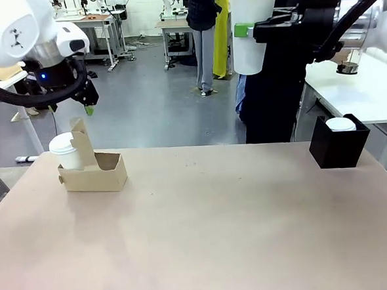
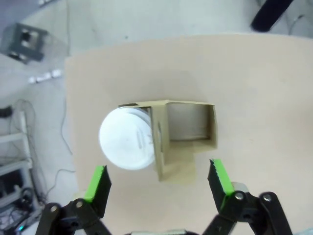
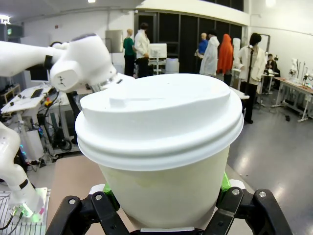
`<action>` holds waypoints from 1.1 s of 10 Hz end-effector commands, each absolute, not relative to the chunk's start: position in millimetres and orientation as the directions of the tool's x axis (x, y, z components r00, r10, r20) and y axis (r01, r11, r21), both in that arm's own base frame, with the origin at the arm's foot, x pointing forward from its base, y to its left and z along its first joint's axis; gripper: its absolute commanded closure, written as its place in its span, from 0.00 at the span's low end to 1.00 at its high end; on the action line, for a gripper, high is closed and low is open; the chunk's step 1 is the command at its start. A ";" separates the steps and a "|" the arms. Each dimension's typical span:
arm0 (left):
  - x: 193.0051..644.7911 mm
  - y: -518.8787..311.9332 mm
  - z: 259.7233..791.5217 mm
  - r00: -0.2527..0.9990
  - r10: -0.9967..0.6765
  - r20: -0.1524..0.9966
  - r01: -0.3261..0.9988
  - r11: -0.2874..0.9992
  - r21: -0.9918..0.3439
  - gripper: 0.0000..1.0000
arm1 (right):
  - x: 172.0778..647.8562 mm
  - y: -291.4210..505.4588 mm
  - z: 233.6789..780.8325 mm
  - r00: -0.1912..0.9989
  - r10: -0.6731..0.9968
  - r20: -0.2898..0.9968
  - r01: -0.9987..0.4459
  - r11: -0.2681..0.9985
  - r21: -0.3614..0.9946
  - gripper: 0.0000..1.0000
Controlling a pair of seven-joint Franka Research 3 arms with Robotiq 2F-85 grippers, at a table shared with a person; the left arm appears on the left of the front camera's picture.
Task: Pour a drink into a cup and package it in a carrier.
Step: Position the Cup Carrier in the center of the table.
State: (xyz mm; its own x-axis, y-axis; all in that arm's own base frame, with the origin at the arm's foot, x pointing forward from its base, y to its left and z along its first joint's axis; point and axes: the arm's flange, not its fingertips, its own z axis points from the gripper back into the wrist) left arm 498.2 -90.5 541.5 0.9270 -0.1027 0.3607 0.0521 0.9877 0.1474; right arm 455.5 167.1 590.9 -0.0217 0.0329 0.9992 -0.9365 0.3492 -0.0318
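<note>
Pinched upright in the right hand (image 1: pixel 247 31), high at the right, a lidded cup (image 3: pixel 161 142) hangs well apart from the carrier (image 1: pixel 93 176) at the left of the worktop (image 1: pixel 219 235), whose free slot (image 1: pixel 109 163) lies below the spread, empty left hand (image 2: pixel 159 177).

This is a robot lab, a big work room. A white robot arm (image 1: pixel 16 31) reaches over a tan tabletop (image 1: pixel 206 236). The floor (image 1: pixel 151 101) is grey and shiny. Farther back stand white work tables (image 1: pixel 180 26) with gear on them. People stand about, one in a white coat (image 3: pixel 211 54). Cables (image 2: pixel 62 129) lie on the floor. Bright lights (image 3: pixel 91 1) shine from the ceiling.
</note>
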 end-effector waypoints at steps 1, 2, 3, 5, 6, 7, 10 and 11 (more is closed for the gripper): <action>511.4 -89.1 526.3 0.941 -0.070 0.331 0.021 0.988 0.150 0.00 | 454.2 168.5 594.1 -0.033 0.034 0.999 -0.935 0.353 -0.043 0.16; 515.3 -84.3 515.9 0.948 -0.062 0.311 0.020 0.990 0.136 0.00 | 454.2 168.5 594.1 -0.033 0.034 0.999 -0.935 0.353 -0.043 0.16; 516.9 -82.6 508.7 0.951 -0.058 0.304 0.018 0.991 0.130 0.00 | 454.2 168.5 594.1 -0.033 0.034 0.999 -0.935 0.353 -0.043 0.16; 520.2 -79.6 502.2 0.947 -0.047 0.317 0.015 0.994 0.104 0.60 | 454.2 168.5 594.1 -0.033 0.034 0.999 -0.935 0.353 -0.043 0.16; 519.6 -80.0 500.5 0.943 -0.057 0.327 0.029 0.995 0.092 0.60 | 454.2 168.5 594.1 -0.033 0.034 0.999 -0.935 0.353 -0.043 0.16; 518.8 -81.6 500.5 0.943 -0.061 0.327 0.035 0.996 0.085 1.00 | 454.2 168.5 594.1 -0.033 0.034 0.999 -0.935 0.353 -0.043 0.16; 520.5 -81.3 499.6 0.943 -0.064 0.326 0.041 0.996 0.077 1.00 | 454.2 168.5 594.1 -0.033 0.034 0.999 -0.935 0.353 -0.043 0.16; 520.8 -81.5 498.2 0.945 -0.064 0.322 0.042 0.996 0.076 1.00 | 454.2 168.5 594.1 -0.033 0.034 0.999 -0.935 0.353 -0.043 0.16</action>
State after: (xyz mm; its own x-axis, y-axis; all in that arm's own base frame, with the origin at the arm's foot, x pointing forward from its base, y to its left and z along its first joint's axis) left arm 521.1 -85.1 500.1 0.9449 -0.0614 0.3215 0.0310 0.9946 0.0987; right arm 455.5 167.1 590.9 -0.0217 0.0331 0.9992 -0.9365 0.3493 -0.0319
